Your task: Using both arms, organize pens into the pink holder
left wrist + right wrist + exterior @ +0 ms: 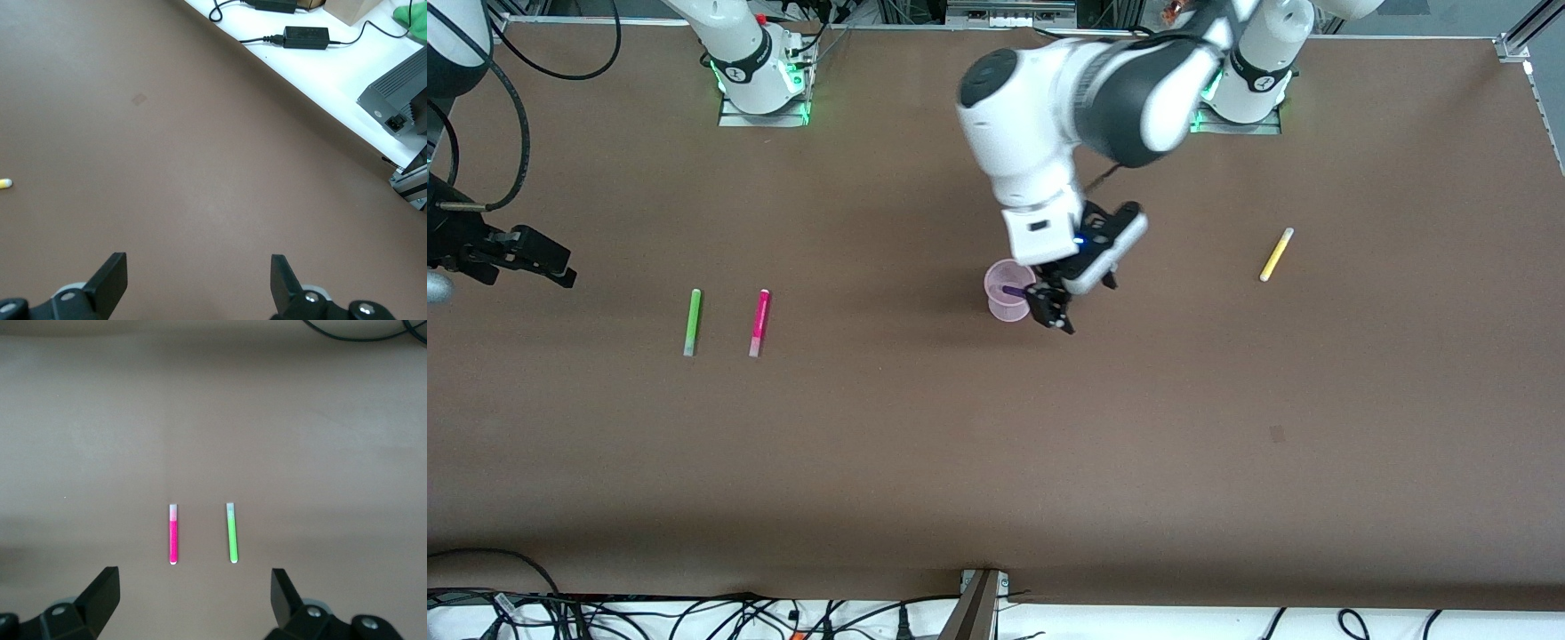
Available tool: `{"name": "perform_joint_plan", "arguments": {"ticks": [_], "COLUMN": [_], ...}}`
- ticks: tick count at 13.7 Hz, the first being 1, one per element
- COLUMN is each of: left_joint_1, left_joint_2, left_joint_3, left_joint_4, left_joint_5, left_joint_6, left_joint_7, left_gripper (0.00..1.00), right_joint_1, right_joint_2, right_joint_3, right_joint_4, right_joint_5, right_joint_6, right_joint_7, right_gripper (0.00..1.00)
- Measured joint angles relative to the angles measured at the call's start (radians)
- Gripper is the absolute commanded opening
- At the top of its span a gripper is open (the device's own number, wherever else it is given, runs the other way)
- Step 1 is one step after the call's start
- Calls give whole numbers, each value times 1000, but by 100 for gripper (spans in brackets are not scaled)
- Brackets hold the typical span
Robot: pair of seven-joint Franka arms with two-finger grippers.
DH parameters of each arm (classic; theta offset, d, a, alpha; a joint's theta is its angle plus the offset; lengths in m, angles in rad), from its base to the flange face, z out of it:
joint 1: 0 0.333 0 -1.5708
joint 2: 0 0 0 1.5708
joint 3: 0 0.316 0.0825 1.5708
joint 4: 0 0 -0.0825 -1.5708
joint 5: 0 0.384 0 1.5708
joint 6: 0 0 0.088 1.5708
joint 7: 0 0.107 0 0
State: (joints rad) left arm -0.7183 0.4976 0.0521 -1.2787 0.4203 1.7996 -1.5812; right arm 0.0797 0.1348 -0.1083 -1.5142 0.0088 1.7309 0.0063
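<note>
Four pens are accounted for on and above the brown tabletop [996,444]. The dark purple pen [1013,290] is seen inside the pink holder [1007,292], which stands upright near the middle of the tabletop. The left end effector [1055,313] is positioned just beside the holder, at its side toward the left arm's end of the tabletop, well above the surface; in the left wrist view its fingers [112,280] are spread wide apart and nothing is held between them, only bare tabletop being shown below.

The yellow pen [1276,254] lies flat toward the left arm's end of the tabletop, well apart from the holder; only its pale tip is caught at the edge of the left wrist view. The green pen [692,322] and the magenta-pink pen [759,323] lie flat, side by side and roughly parallel, apart from each other, toward the right arm's end of the tabletop, the green one closer to that end.

The right end effector [534,256] is held at the edge of the front view, over the right arm's end of the tabletop, where the arm waits. In the right wrist view its fingers [100,597] are likewise seen wide open and empty, with the magenta-pink and green pens lying ahead of them.
</note>
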Motion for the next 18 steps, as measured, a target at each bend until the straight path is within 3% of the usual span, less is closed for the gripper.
{"name": "perform_joint_plan", "arguments": {"ticks": [4,12,18], "left_joint_1": [139,478,598], "left_joint_2": [-93,-131,-167], "left_joint_3": [0,0,-2], "left_joint_4": [4,3,-46], "left_joint_5": [-190,-370,-408], "left_joint_6": [-20,-136,-194], "left_joint_7": [349,1070,1421], "left_gripper": [100,100,100], "right_joint_1": [0,2,3], "right_joint_2": [0,4,11], "right_joint_3": [0,7,10], "right_joint_4": [1,1,-1], "right_joint_5": [0,0,0], "right_joint_6": [-5,-9,-13], "right_joint_7": [0,0,0], "right_gripper": [100,100,100]}}
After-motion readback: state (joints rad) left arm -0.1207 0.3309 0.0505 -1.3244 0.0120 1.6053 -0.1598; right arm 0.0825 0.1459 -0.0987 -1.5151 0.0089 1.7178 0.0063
